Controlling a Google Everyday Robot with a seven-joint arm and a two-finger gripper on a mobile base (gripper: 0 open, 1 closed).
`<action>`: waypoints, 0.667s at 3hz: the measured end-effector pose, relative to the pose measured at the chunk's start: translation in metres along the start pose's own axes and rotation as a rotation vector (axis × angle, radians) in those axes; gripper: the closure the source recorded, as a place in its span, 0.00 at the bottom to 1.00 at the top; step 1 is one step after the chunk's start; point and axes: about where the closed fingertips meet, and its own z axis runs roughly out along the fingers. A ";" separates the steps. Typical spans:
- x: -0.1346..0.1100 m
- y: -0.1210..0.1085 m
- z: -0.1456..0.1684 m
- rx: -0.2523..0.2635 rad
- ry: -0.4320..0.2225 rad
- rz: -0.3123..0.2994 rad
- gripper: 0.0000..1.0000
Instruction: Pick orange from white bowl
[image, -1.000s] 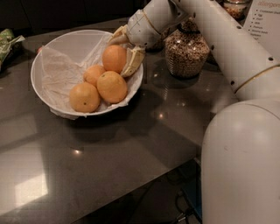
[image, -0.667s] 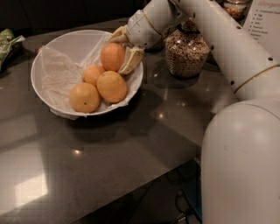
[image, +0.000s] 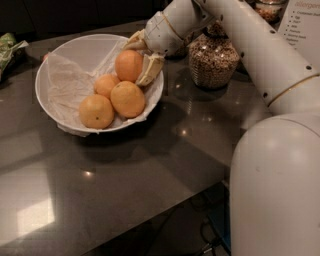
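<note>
The white bowl, lined with crinkled white paper, sits at the back left of the dark table. It holds several oranges. My gripper reaches in from the right, and its cream fingers are shut on either side of the deepest-coloured orange at the bowl's far right. That orange sits a little above the others. A smaller orange and two yellower oranges lie in the bowl just in front of it.
A glass jar of grains stands right of the bowl, under my arm. A second jar and a printed card are at the back right. A green packet lies at the far left. My white body fills the lower right.
The gripper has closed on the orange between its fingers. The other oranges and the bowl have not moved.
</note>
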 end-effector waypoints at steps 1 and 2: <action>-0.008 0.002 -0.002 0.021 -0.035 0.011 1.00; -0.024 -0.003 -0.021 0.057 -0.048 -0.017 1.00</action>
